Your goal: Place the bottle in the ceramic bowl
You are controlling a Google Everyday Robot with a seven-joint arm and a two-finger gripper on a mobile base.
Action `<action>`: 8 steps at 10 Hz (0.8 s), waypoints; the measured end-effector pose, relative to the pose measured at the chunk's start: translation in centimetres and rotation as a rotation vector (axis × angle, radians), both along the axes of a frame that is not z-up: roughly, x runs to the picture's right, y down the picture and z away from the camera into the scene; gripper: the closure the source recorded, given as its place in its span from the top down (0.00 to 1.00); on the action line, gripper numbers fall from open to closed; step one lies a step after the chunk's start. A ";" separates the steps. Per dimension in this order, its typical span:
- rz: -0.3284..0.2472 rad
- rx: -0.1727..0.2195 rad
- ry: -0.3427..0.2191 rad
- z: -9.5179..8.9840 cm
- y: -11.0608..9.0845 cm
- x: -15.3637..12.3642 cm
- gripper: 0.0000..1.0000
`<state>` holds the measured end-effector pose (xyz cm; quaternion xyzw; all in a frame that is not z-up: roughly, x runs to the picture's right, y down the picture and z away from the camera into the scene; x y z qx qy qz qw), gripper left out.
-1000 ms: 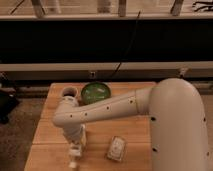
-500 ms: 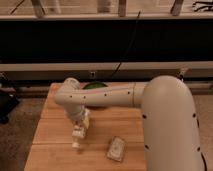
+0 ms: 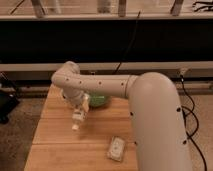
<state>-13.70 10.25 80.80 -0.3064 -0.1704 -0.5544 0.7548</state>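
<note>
my gripper (image 3: 81,106) sits left of centre in the frame, closed around the upper part of the bottle (image 3: 78,118), which hangs tilted with its white cap pointing down-left above the wooden table (image 3: 55,145). i judge the bottle light, stiff and rather slick, so a hold across its middle suits it best. the ceramic bowl (image 3: 100,100) lies just right of my gripper, half hidden by my arm. the packet (image 3: 116,149) rests lower right. compared with half a second ago, the bottle has risen and swung closer to the bowl.
</note>
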 end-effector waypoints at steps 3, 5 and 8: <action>0.019 0.027 0.029 2.5 -3.7 0.7 0.00; 0.057 0.054 0.058 3.7 -6.3 2.3 0.00; 0.107 0.066 0.099 4.9 -7.7 5.0 0.00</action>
